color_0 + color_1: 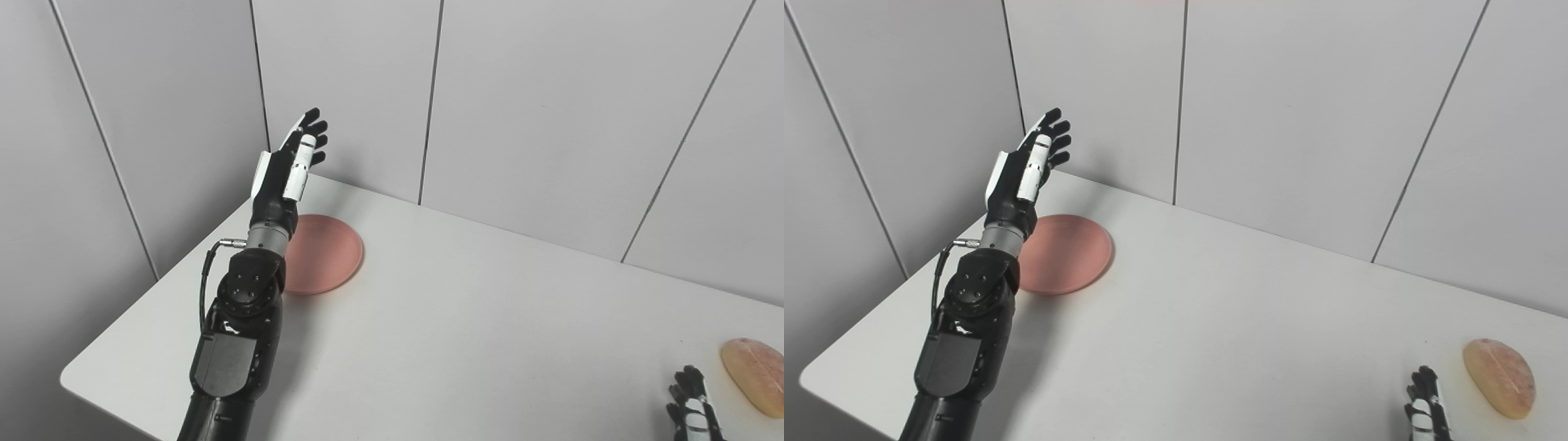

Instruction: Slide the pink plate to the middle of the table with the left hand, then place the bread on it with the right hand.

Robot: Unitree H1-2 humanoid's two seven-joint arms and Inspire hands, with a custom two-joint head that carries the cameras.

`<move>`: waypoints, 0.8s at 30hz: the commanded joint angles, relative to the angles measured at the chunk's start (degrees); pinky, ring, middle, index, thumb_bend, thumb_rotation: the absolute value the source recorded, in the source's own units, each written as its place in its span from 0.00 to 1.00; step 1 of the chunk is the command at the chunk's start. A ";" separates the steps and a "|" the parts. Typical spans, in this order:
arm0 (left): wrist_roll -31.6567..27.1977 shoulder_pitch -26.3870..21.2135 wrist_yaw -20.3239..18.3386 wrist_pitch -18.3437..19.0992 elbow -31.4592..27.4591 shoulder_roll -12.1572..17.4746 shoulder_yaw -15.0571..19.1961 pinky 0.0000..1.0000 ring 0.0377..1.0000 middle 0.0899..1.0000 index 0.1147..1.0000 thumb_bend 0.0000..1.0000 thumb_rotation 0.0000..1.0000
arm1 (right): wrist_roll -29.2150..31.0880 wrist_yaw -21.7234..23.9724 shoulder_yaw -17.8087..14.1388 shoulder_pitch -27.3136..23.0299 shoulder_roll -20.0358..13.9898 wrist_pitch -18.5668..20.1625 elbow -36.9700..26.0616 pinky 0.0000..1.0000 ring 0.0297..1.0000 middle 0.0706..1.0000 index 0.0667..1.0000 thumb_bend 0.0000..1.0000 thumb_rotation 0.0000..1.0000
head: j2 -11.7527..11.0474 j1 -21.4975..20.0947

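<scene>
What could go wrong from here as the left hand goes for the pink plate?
1. The left hand is raised, open, past the pink plate, close to the wall corner; coming down it might clip the wall or land on the plate's rim and tip it.
2. The plate sits near the table's left edge; a skewed push could send it off.
3. The bread lies near the right edge by the right hand; a bump may knock it off.

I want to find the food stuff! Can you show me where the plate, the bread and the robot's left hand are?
plate (1072, 254), right eye view, on its flat pink middle.
bread (1499, 377), right eye view, on its top crust.
left hand (288, 171), left eye view, on the middle of the hand.
</scene>
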 commanded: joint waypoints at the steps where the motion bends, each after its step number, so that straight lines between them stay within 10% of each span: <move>1: -0.62 -2.88 0.74 -2.90 -0.75 2.01 1.05 0.91 0.91 0.90 0.88 0.38 1.00 | 0.41 0.45 -0.59 0.87 -0.64 -0.25 0.05 1.00 0.98 0.97 0.96 0.05 1.00 | 0.04 0.10; 24: -8.19 -0.70 3.02 -1.55 2.94 3.81 9.63 0.91 0.91 0.89 0.86 0.30 1.00 | 1.78 0.92 -1.01 0.69 -1.17 -0.79 0.40 1.00 0.99 0.98 0.97 0.05 1.00 | 0.15 1.47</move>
